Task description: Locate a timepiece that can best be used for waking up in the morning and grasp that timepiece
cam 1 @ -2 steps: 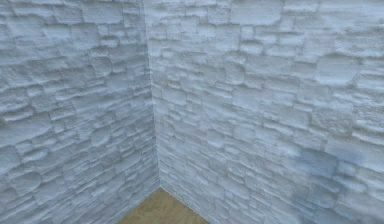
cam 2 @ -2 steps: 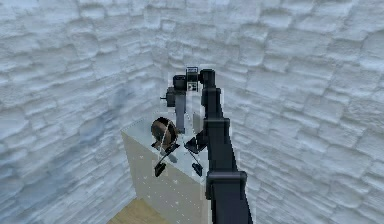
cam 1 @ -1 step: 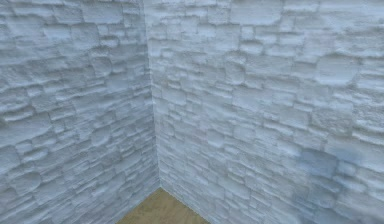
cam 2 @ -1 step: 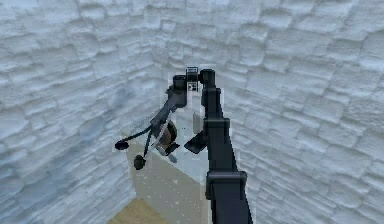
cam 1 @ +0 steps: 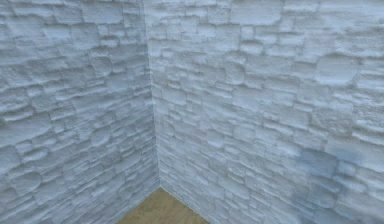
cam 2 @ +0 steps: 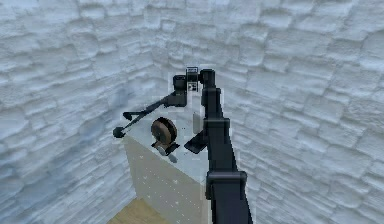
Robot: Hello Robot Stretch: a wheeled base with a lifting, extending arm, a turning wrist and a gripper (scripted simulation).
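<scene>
A small round thing (cam 2: 162,133) with a dark rim and brownish face, shaped like a table clock, stands upright on a white speckled cabinet (cam 2: 160,185) in the arm side view. My arm (cam 2: 222,150) rises from the bottom edge over the cabinet's right part. The gripper (cam 2: 126,128) reaches out to the left from the white marker squares (cam 2: 190,76), its thin fingers ending just left of the round thing, near the cabinet's far left corner. The gripper holds nothing.
Pale rough stone walls (cam 1: 250,110) meet in a corner straight ahead in the forward view, with a strip of wooden floor (cam 1: 165,210) at their foot. Stone walls (cam 2: 60,90) also stand behind the cabinet. A small light and dark object (cam 2: 196,143) lies beside the arm.
</scene>
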